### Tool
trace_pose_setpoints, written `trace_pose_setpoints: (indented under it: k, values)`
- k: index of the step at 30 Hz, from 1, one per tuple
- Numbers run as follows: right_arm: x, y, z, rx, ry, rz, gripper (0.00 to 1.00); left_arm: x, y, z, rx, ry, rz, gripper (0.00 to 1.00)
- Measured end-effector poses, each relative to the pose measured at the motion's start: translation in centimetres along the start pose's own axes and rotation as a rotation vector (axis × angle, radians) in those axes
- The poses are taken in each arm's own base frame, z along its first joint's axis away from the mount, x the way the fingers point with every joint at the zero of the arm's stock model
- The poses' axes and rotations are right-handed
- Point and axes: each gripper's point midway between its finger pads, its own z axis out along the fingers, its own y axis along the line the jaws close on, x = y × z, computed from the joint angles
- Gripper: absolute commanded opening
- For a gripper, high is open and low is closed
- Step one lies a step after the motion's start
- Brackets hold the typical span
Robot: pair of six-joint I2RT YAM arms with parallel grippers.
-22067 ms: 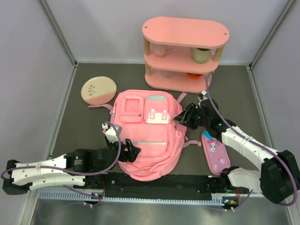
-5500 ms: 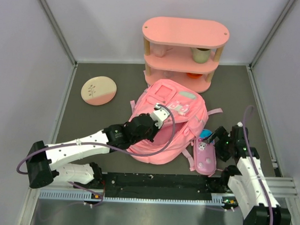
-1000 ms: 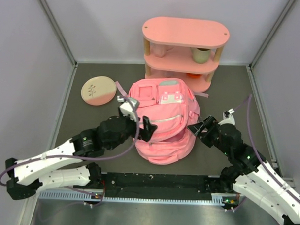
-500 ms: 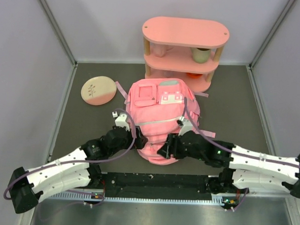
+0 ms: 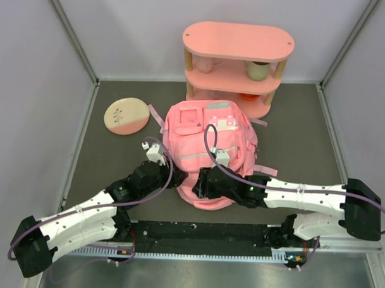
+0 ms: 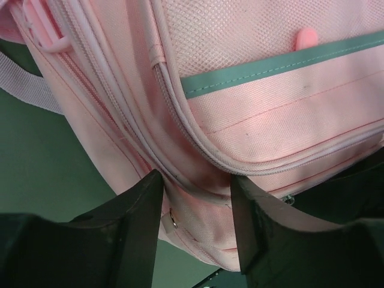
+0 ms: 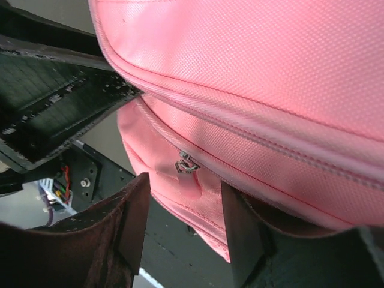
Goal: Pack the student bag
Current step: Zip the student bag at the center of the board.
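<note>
The student bag (image 5: 208, 138) lies mid-table, pink, with its mint-and-white flap pocket toward the shelf. My left gripper (image 5: 173, 179) is at its near left corner. In the left wrist view this gripper (image 6: 197, 219) is open and its fingers straddle the bag's (image 6: 270, 120) lower seam, with a small metal zip ring (image 6: 172, 221) by the left finger. My right gripper (image 5: 200, 183) reaches across to the same near edge. It (image 7: 185, 231) is open over the bag's near part, and a zip pull (image 7: 187, 164) hangs just above the gap. The pencil case is out of view.
A pink three-tier shelf (image 5: 236, 63) stands behind the bag, with a cup (image 5: 258, 70) on its middle tier. A round pink-and-cream plate (image 5: 126, 115) lies at the back left. A black rail (image 5: 202, 233) runs along the near edge. Grey walls enclose three sides.
The right arm has swung from the bag's right side leftward along its near edge. The left gripper has dropped back to the bag's near left corner. The bag has shifted toward the shelf and a little to the right.
</note>
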Motion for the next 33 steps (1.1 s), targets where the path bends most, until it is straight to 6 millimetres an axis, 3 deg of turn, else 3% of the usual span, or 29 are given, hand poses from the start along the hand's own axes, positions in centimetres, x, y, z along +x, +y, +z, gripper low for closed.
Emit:
trace_pose_setpoints:
  k: [5, 9, 13, 17, 23, 28, 33]
  values:
    - [0.8, -0.9, 1.0, 0.042, 0.019, -0.014, 0.33, -0.2, 0.4, 0.1, -0.017, -0.012, -0.001, 0.26]
    - [1.3, -1.6, 1.6, 0.070, 0.030, -0.035, 0.00, -0.2, 0.6, 0.1, -0.025, -0.018, -0.008, 0.14]
    - [1.2, -1.7, 1.7, 0.076, 0.024, -0.041, 0.00, -0.6, 0.4, 0.1, -0.022, -0.033, -0.020, 0.00]
    - [1.0, -1.7, 1.5, 0.075, 0.016, -0.056, 0.00, -0.7, 0.4, 0.1, -0.024, -0.038, -0.028, 0.00]
    - [-0.4, -1.6, -0.6, 0.076, -0.006, -0.101, 0.00, -1.2, 0.5, -0.3, -0.040, -0.054, -0.027, 0.00]
    - [-1.1, -3.1, -2.8, 0.131, -0.013, -0.142, 0.00, -1.6, 1.0, -0.7, -0.062, -0.061, -0.027, 0.00]
    - [-1.1, -5.3, -3.6, 0.212, -0.009, -0.175, 0.00, -1.9, 2.2, -0.9, -0.102, -0.062, -0.020, 0.00]
